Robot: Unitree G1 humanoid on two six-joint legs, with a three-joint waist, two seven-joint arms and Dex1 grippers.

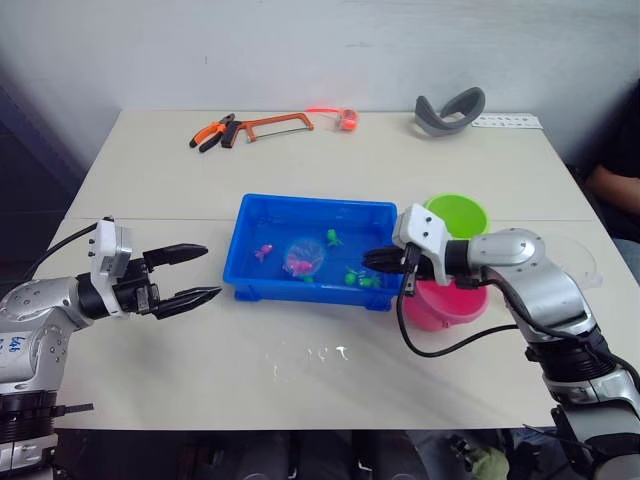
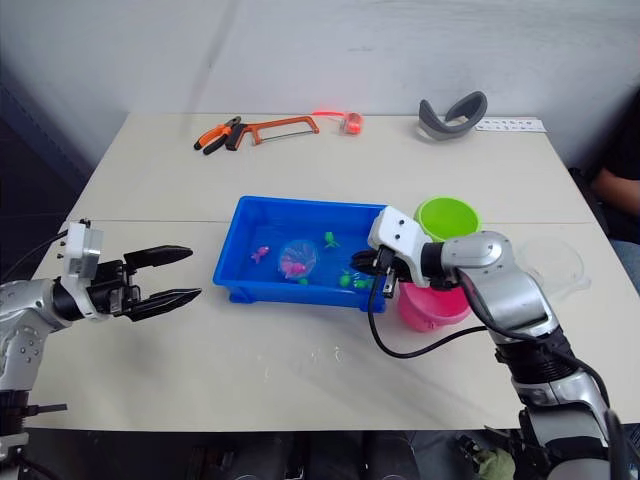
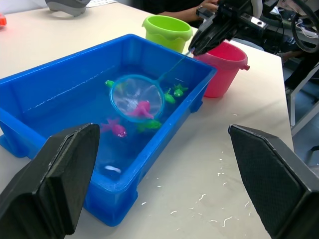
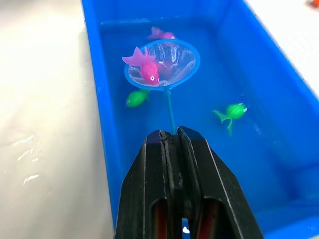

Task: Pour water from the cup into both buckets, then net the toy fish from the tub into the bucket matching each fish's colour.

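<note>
While a pink fish [image 4: 144, 67] lies in the net [image 4: 162, 63], hoop sits low inside the blue tub [image 1: 262, 281] mid-counter [image 1: 300, 370], w/ other pink & green fish around it. Right end effector [image 4: 172, 142] is clamped on net's thin handle at tub's right end. Green bucket [image 1: 457, 214] & pink bucket [image 1: 440, 308] stand just beside that end; clear cup [image 2: 556, 262] further right. Left end effector [image 1: 190, 275] hangs wide apart, holding nothing, left of tub. No legible writing.
</note>
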